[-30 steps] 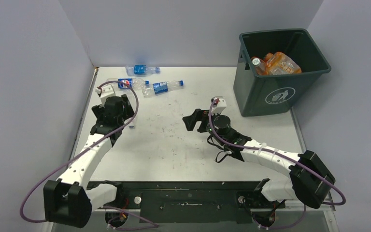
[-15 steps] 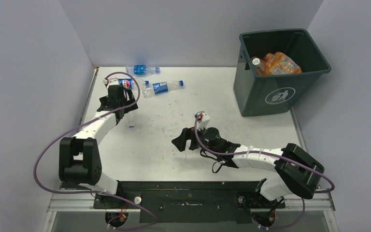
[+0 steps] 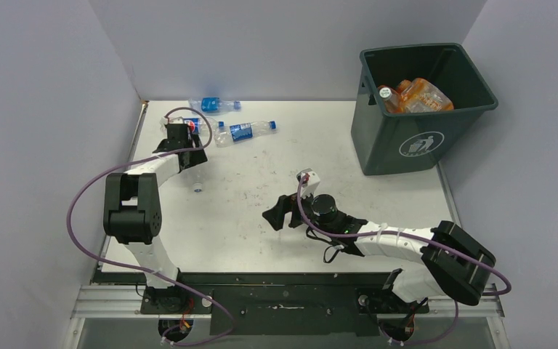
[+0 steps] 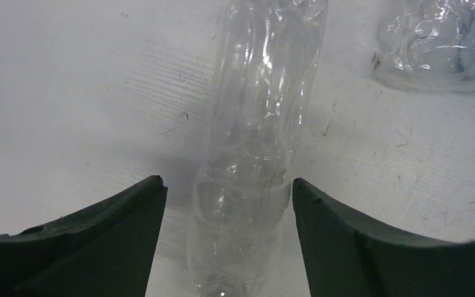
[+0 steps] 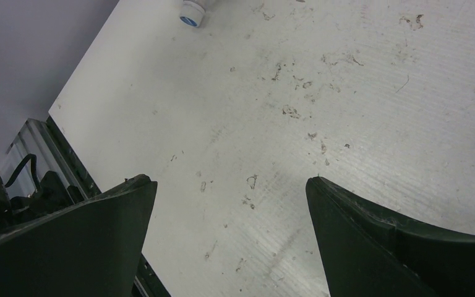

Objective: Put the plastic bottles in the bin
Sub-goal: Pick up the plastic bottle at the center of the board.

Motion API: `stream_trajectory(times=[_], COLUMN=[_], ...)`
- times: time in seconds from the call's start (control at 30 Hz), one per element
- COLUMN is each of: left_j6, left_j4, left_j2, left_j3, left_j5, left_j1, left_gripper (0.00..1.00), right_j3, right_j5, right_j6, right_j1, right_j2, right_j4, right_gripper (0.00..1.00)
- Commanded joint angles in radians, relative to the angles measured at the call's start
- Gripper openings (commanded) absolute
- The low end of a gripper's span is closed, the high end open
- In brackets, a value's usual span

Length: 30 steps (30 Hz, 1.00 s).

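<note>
Four clear plastic bottles lie at the table's far left: one with a blue label by the back wall, two more with blue labels, and a fourth under my left gripper. In the left wrist view this clear bottle lies lengthwise between the fingers of my left gripper. The jaws are open, with a gap on the left side. My right gripper hangs open over bare table, nothing between its fingers. The dark bin stands at the far right with orange bottles inside.
The blue-and-white cap on the bottle under my left gripper shows in the right wrist view. Another clear bottle lies just right of the one between my left fingers. Grey walls close in the left, back and right.
The left arm reached farther back over the bottles, and its jaws have narrowed around the clear one. The right arm drew back toward the near edge and is still moving.
</note>
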Motion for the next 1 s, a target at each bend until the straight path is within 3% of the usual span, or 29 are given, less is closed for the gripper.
stream_trajectory(times=[0.0,0.07,0.17,0.37,0.5,0.6,0.77,0.97], left_j6=[-0.002,-0.006,-0.023,-0.114,-0.293,-0.519,-0.829,-0.902], left_j4=[0.079,0.083,0.107,0.157,0.265,0.489,0.735,0.684], left_j2=[0.009,0.012,-0.009,-0.16,-0.359,-0.551,-0.835,-1.038], left_j3=[0.032,0.022,-0.008,-0.1,-0.259,-0.472,-0.779,-0.843], left_j5=[0.045,0.056,0.068,0.126,0.216,0.272,0.097,-0.071], left_j1=[0.003,0.003,0.003,-0.002,-0.008,-0.026,-0.195,-0.412], left_gripper=[0.67,0.59,0.55,0.29,0.21,0.15,0.12,0.11], right_j3=[0.013,0.016,0.01,0.004,0.008,0.001,0.057,0.14], right_j5=[0.014,0.015,0.032,0.06,0.037,-0.006,-0.076,-0.064], right_j6=[-0.034,-0.034,-0.033,-0.043,-0.059,-0.072,-0.087,-0.125], right_j1=[0.004,0.003,0.005,0.005,0.005,0.009,0.04,0.101], right_j2=[-0.042,-0.051,-0.069,-0.117,-0.141,-0.151,-0.096,-0.024], right_j4=[0.047,0.039,0.032,0.017,0.024,0.07,0.099,0.09], right_gripper=[0.96,0.96,0.96,0.96,0.98,0.98,0.98,0.97])
